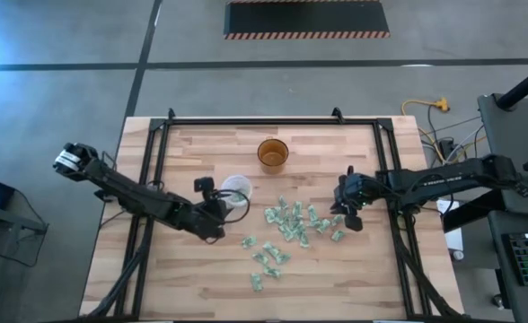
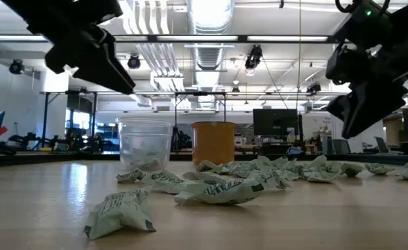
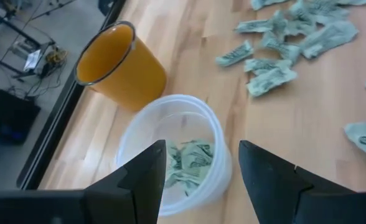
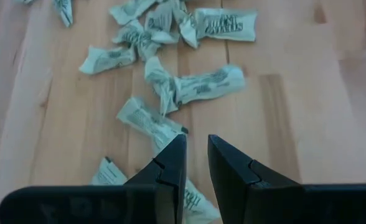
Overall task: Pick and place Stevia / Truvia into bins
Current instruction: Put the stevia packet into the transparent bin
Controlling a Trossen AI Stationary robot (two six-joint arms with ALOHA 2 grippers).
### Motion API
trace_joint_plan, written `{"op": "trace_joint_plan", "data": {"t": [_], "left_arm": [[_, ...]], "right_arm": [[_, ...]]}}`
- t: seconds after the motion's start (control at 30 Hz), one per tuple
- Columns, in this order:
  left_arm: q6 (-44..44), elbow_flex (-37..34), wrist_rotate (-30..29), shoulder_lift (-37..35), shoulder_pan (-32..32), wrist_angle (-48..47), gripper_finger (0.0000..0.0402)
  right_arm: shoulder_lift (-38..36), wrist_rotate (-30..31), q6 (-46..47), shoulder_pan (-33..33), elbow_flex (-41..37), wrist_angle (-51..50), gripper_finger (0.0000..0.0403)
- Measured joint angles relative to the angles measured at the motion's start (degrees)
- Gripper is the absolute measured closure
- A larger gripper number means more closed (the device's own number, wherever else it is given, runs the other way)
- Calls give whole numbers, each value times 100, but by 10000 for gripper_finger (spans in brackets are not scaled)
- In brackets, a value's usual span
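Many pale green and white Stevia sachets [image 1: 291,224] lie scattered flat on the wooden table, right of the middle. A translucent whitish cup [image 1: 235,190] stands upright with a few sachets [image 3: 189,162] in its bottom. My left gripper [image 3: 201,149] hovers open just above this cup's near rim, slanting down, with nothing between its fingers. My right gripper [image 4: 197,144] hangs above the right end of the sachet pile [image 4: 195,84], clear of the table in the low view [image 2: 350,118]. Its fingers stand a narrow gap apart with nothing between them.
An amber-brown cup [image 1: 272,153] stands upright beyond the translucent one, toward the far edge. A black metal frame [image 1: 273,121] runs along the table's far, left and right sides. Bare wood [image 1: 336,287] lies toward the near edge.
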Motion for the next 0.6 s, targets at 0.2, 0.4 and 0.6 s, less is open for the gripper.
{"op": "trace_joint_plan", "data": {"t": [0.2, 0.4, 0.6], "left_arm": [[2, -2, 0, 6, -113, 13, 217], [15, -2, -9, 8, -113, 13, 217], [15, -2, -11, 8, -113, 24, 216]], "right_arm": [[-3, -9, 53, 270, -150, 0, 344], [102, 3, -8, 705, -259, 75, 344], [438, 617, 230, 992, -244, 90, 344]]}}
